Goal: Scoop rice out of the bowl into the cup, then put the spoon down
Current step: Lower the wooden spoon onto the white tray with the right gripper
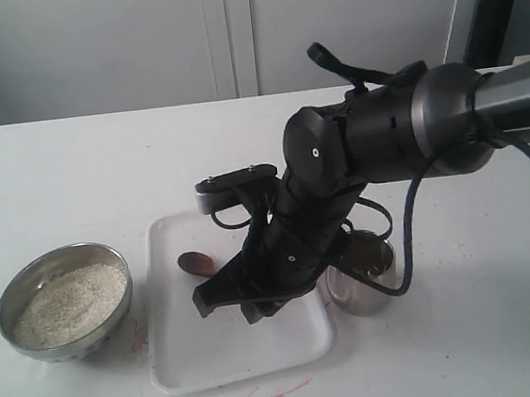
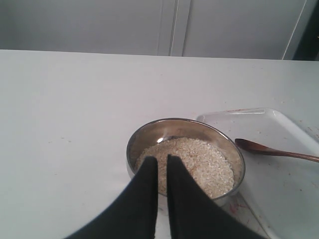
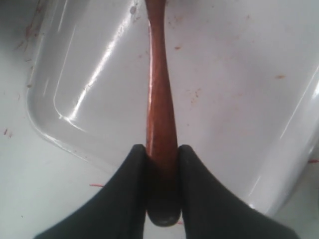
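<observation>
The steel bowl (image 1: 10, 301) (image 2: 137, 142) sits on the table left of the tray, with white rice (image 1: 70, 304) (image 2: 197, 159) inside. The reddish-brown wooden spoon (image 1: 196, 263) (image 3: 160, 99) (image 2: 276, 152) lies low over the white tray (image 1: 197, 367) (image 3: 234, 89). My right gripper (image 1: 227, 292) (image 3: 162, 149) is shut on the end of its handle. The small steel cup (image 1: 362, 278) stands just right of the tray, partly hidden behind the right arm. My left gripper (image 2: 162, 159) hovers in front of the bowl, fingers nearly together and holding nothing. It is outside the exterior view.
The right arm (image 1: 372, 130) reaches across from the right, over the tray and the cup. The tray (image 2: 269, 122) lies close beside the bowl. Red marks dot the table near the tray's front edge (image 1: 290, 388).
</observation>
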### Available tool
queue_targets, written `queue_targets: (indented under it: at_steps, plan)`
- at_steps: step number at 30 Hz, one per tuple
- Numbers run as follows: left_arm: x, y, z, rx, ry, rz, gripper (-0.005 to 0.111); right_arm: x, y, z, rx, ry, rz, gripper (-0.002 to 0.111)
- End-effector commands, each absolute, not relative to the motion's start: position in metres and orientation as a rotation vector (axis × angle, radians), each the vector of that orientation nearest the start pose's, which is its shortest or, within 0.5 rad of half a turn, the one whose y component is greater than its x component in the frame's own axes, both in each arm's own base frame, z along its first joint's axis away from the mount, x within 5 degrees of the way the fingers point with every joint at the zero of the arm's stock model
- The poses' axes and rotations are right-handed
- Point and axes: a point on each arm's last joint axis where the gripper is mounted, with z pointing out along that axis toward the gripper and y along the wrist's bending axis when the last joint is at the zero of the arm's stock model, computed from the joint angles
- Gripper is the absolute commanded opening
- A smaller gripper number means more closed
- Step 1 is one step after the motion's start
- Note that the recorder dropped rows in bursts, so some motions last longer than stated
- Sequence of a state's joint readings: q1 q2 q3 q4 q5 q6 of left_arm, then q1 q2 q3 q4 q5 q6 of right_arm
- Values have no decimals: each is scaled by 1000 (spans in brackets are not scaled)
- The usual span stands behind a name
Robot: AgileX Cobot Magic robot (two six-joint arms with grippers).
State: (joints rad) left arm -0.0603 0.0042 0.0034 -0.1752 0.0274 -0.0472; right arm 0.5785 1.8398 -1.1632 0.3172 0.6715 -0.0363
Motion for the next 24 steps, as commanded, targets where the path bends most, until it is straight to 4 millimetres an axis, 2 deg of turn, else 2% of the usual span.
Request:
queue_targets:
  at_steps: [1, 21, 24]
  plan:
    - [56, -4, 211, -126, 1506, -241, 14, 295, 214, 179, -578, 2805, 447, 0]
    - [56, -4, 211, -126, 1506, -241, 14, 297, 214, 180, -569, 2782, 449, 0]
    - [56, -4, 211, -126, 1506, -241, 14, 298, 215, 175, -569, 2795, 443, 0]
